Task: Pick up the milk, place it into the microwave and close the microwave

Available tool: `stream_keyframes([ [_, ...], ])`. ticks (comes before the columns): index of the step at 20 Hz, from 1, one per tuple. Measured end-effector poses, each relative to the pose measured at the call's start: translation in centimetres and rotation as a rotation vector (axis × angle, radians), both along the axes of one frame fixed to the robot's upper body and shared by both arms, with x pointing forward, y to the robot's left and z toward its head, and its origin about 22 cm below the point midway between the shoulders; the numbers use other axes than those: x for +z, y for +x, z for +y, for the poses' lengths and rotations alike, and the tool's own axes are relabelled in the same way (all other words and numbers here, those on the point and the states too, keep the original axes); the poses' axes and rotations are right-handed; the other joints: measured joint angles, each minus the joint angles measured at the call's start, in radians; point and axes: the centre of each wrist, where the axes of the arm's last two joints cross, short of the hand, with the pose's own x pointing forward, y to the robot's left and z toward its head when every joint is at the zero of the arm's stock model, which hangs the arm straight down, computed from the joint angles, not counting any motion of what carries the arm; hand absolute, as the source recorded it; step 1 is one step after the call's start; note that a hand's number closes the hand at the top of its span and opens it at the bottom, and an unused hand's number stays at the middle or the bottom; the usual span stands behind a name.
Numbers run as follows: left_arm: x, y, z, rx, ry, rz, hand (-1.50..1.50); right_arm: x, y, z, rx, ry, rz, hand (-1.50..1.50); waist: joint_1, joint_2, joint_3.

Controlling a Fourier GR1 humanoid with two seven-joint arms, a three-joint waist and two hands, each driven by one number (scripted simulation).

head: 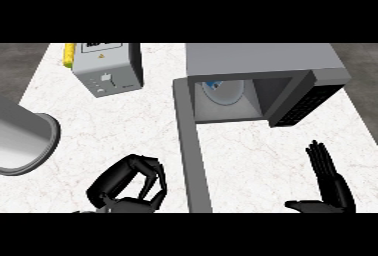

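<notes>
White marbled tabletop (133,125), grey floor (22,60) at its edges. The milk (221,94) sits inside the microwave (258,57), door (190,150) swung wide, well apart from both hands. The left hand (129,187) has its fingers clenched on nothing; the right hand (328,182) is released, fingers straight up.

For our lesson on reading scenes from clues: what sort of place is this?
Most likely a kitchen counter: a white marble-look worktop holds a grey microwave with its door open, and a milk carton sits inside it.

Head view, steeply above counter (140,125)
</notes>
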Motion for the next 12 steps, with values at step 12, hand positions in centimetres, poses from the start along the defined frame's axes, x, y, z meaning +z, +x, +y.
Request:
stream_keyframes([
  [12, -3.2, -0.4, -9.0, -0.112, 0.021, -0.025, 1.50, 6.6, -5.6, -3.6, 0.056, 0.046, -0.100, -1.50, 0.005, 0.007, 0.001],
])
